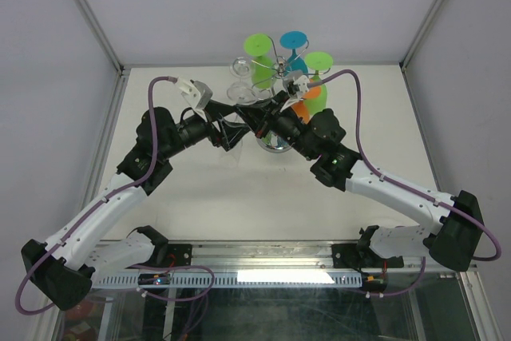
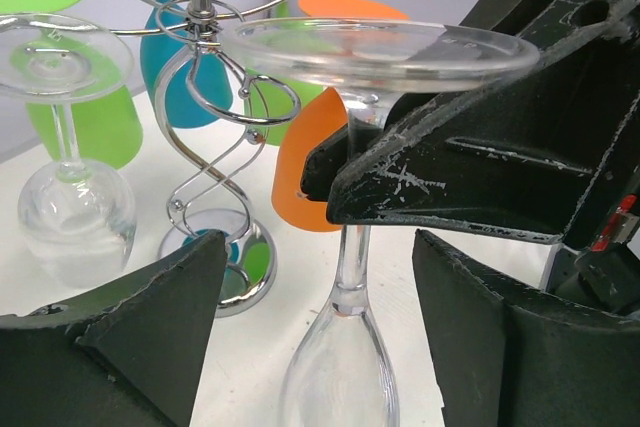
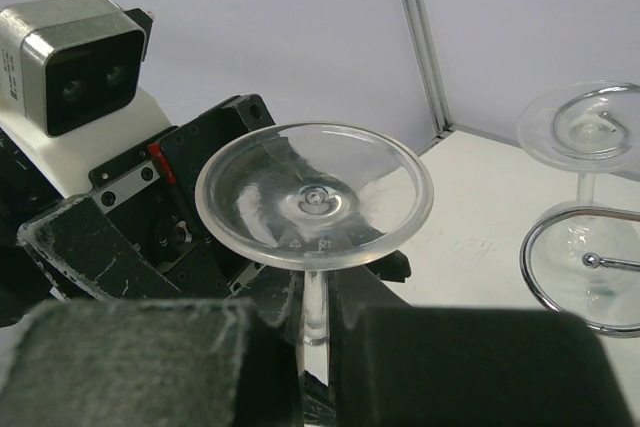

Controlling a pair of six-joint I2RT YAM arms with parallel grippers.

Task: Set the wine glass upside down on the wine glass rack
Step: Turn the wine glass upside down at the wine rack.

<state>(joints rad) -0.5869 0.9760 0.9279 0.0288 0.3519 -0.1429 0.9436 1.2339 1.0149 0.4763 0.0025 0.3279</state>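
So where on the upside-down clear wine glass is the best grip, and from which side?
The stem, pinched sideways just below the foot, as the right gripper does now. The wine glass hangs bowl-down, so the wide flat foot sits above the shut fingers, should not slip through, and is free to slide onto a wine glass rack arm.

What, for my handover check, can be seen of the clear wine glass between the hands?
The clear wine glass is upside down: round flat foot on top, thin stem, bowl below, all transparent. The right hand is shut on its stem under the foot; the left hand, open, flanks the bowl without touching.
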